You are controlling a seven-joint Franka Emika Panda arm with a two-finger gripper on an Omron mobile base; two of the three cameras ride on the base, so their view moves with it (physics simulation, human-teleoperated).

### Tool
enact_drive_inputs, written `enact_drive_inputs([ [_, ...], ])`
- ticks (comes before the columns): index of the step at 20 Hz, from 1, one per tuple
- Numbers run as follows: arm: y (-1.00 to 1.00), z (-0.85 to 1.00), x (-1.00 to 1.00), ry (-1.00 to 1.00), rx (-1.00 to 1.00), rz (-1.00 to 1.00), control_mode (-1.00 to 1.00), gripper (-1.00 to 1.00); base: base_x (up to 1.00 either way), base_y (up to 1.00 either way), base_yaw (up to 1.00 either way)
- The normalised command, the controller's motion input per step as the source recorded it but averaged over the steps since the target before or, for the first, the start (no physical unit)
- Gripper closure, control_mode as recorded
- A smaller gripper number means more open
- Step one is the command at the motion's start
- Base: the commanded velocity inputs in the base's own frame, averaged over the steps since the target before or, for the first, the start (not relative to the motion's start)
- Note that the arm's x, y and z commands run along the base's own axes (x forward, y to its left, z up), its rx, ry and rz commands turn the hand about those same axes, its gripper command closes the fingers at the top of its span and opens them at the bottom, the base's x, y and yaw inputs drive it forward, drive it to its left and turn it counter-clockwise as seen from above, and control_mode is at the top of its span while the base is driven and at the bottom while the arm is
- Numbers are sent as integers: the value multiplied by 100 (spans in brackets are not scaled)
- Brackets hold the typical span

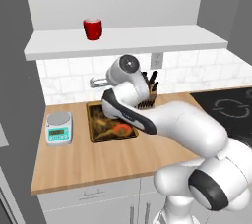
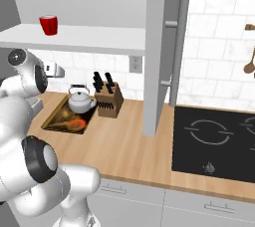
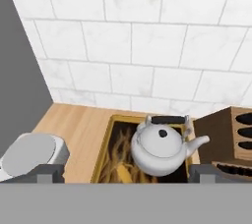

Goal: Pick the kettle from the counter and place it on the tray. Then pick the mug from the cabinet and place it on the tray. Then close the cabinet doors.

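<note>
Kettle (image 3: 160,150) sits upright inside the tray (image 3: 109,139), at the tray's back end nearest the tiled wall, spout toward the knife block (image 3: 227,139), black handle arched over the lid. In the right base view the kettle (image 2: 81,100) covers the far part of the tray (image 2: 57,120); the orange-gold picture shows on the near part. Tray lies flat on the bench (image 2: 129,141), btwn the kitchen scale (image 1: 59,128) and the knife block (image 2: 108,100), just beside each.

Claw (image 3: 126,171) hangs above the kettle, clear of it, w/ fingertips (image 3: 48,173) spread wide at the bottom corners of the hand view; nothing btwn them. In the left base view the claw (image 1: 96,81) is up in front of the backsplash, under the cabinet (image 1: 123,41) shelf base; the arm hides the kettle there, and part of the tray (image 1: 98,125).

Mug (image 1: 92,29) stands upright on the cabinet shelf, left of centre, well above the tray. Right base view has the mug (image 2: 49,25) at the shelf's left end.

Cabinet doors (image 2: 159,52) are swung open; the right one stands edge-on w/ its bar handle facing the stovetop (image 2: 214,144). Wall outlet (image 1: 156,60) sits on the tiles behind the knife block.
</note>
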Motion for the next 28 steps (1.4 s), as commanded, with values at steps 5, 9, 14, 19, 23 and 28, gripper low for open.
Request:
enact_drive_inputs([
  [5, -3, 56, -34, 0, 0, 9, -100, -100, 0, 0, 0],
  [9, -1, 59, -20, -9, -1, 1, -100, -100, 0, 0, 0],
  [14, -6, 63, -17, -8, -4, 0, -100, -100, 0, 0, 0],
  [19, -11, 68, -6, -7, -1, 2, -100, -100, 0, 0, 0],
  [23, -11, 65, 0, -3, 0, 13, -100, -100, 0, 0, 0],
  [28, -3, 41, 10, -19, 0, 13, -100, -100, 0, 0, 0],
])
